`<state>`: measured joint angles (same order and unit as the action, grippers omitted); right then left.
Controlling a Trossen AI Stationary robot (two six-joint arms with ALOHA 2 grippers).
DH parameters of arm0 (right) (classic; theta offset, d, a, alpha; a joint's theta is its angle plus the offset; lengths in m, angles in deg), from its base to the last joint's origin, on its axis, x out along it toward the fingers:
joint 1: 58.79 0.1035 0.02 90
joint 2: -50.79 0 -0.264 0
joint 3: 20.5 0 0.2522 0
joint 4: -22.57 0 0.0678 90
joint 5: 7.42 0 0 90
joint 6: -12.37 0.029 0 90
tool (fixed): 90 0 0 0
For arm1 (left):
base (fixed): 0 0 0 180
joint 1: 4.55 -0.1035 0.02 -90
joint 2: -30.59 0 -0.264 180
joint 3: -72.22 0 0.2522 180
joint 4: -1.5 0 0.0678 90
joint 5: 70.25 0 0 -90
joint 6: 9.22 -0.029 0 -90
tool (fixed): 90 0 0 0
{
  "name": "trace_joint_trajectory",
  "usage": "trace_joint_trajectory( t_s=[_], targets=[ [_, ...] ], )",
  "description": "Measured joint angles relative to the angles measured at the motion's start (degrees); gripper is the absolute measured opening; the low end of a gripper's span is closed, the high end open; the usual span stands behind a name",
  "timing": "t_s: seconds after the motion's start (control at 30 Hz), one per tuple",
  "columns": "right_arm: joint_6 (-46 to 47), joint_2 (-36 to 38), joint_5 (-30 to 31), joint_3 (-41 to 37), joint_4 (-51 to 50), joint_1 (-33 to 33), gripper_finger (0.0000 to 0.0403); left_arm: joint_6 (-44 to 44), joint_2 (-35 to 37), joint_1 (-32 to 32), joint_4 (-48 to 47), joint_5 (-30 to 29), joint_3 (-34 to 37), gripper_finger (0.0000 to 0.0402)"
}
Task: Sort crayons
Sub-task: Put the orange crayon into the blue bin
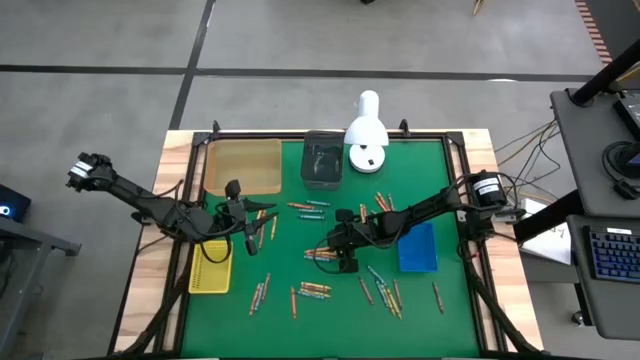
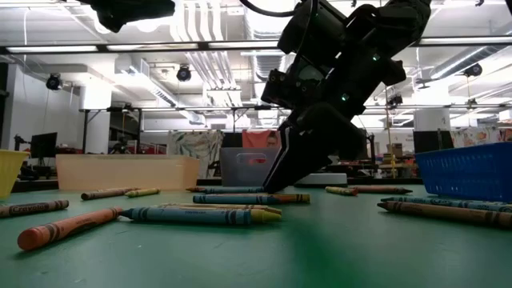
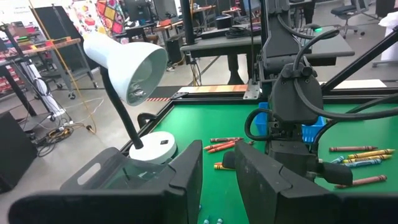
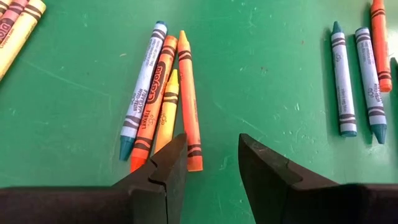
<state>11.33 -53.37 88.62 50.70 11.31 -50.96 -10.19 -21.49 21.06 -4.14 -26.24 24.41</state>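
Note:
Several crayons lie scattered flat on the green table. My right gripper is open and slants down low over a bunch of them: a blue crayon, two orange crayons and a yellow crayon. In the low view the right gripper reaches down to table height beside the crayons. The left gripper hovers open above the table's left part, nearly level, with nothing showing between its fingers. My right gripper's one finger covers the near ends of the yellow crayon and an orange crayon. I cannot tell whether it touches them. The outer orange crayon's near end lies in the gap beside that finger, flat on the table.
A yellow tray sits at the left, a blue tray at the right, a tan tray and a dark grey bin at the back. A white desk lamp stands at the far edge. More crayons lie near the front.

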Motion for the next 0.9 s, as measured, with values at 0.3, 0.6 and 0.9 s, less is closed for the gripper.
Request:
trace_joint_trajectory(
  t_s=[0.3,0.6,0.9],
  targets=[
    [-0.2,-2.3,0.0,-0.5,3.8,0.0,0.0132,0.3,0.0,0.0,0.0,0.0,0.0,0.0077],
    [-0.5,-3.8,-0.2,-0.3,5.8,-0.5,0.0132,0.6,-0.1,0.0,0.0,0.0,0.0,0.0077],
    [-1.3,-3.9,-0.9,-0.3,5.5,-1.0,0.0066,1.5,-0.5,0.0,0.0,0.0,0.0,0.0077]
  ],
)
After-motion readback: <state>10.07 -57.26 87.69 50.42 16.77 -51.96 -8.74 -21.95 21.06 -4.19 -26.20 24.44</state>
